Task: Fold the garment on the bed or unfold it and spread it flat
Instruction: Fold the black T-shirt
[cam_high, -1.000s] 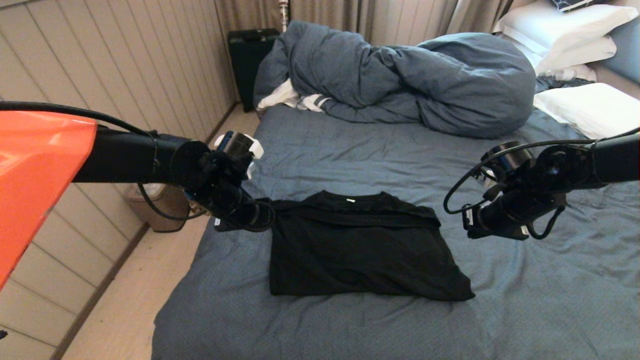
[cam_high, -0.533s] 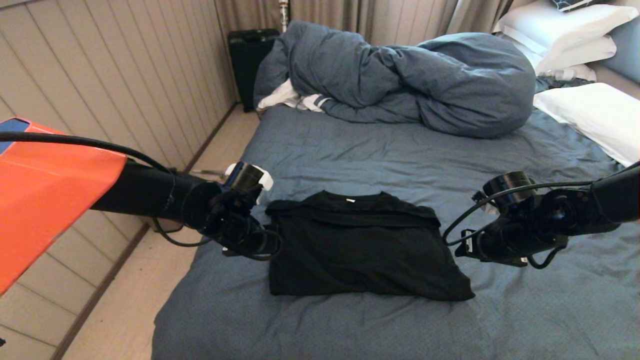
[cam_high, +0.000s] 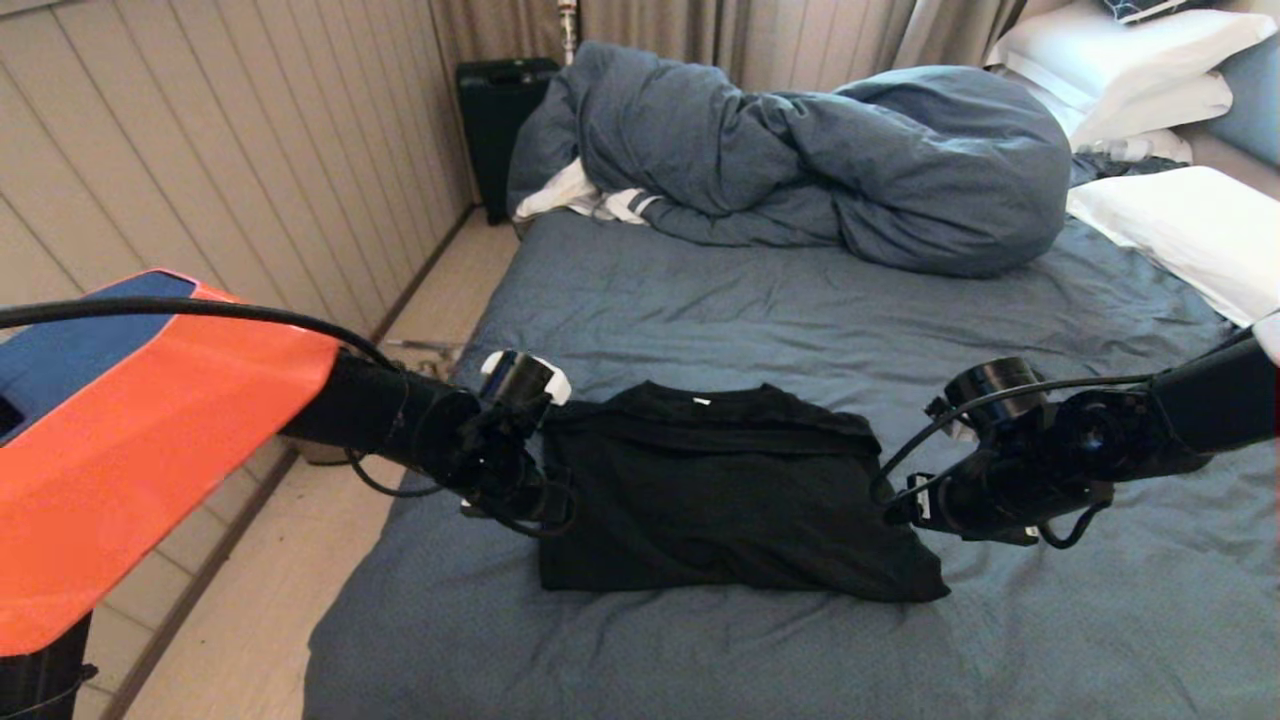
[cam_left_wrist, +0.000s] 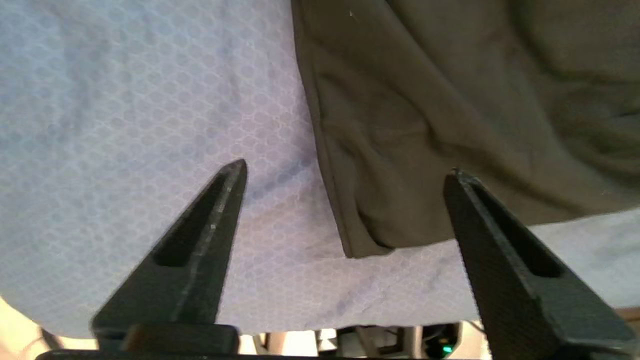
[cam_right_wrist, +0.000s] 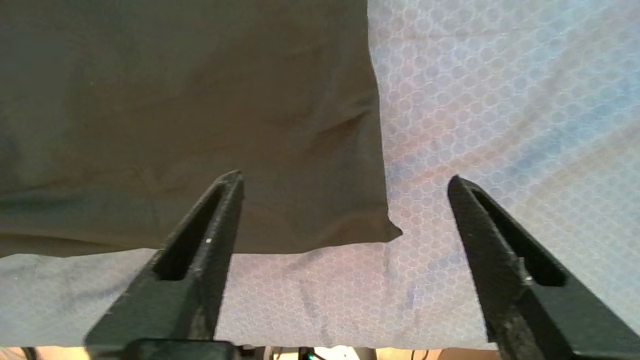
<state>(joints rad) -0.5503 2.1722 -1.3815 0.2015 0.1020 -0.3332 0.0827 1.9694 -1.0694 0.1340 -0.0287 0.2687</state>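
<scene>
At centre frame we see the garment (cam_high: 720, 495) folded on the bed (cam_high: 800, 310). Our left gripper (cam_high: 545, 505) and right gripper (cam_high: 900, 505) flank it, fingers spread, grasping nothing.

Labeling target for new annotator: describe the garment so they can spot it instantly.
Start at the bed with its blue-grey sheet; the bunched duvet lies at the far end. On the near half lies the garment, the only black, flat, folded cloth there, with a white neck label.

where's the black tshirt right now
In the head view the folded black T-shirt lies on the blue-grey bed sheet, near the bed's front edge, between the left gripper and right gripper.
</scene>
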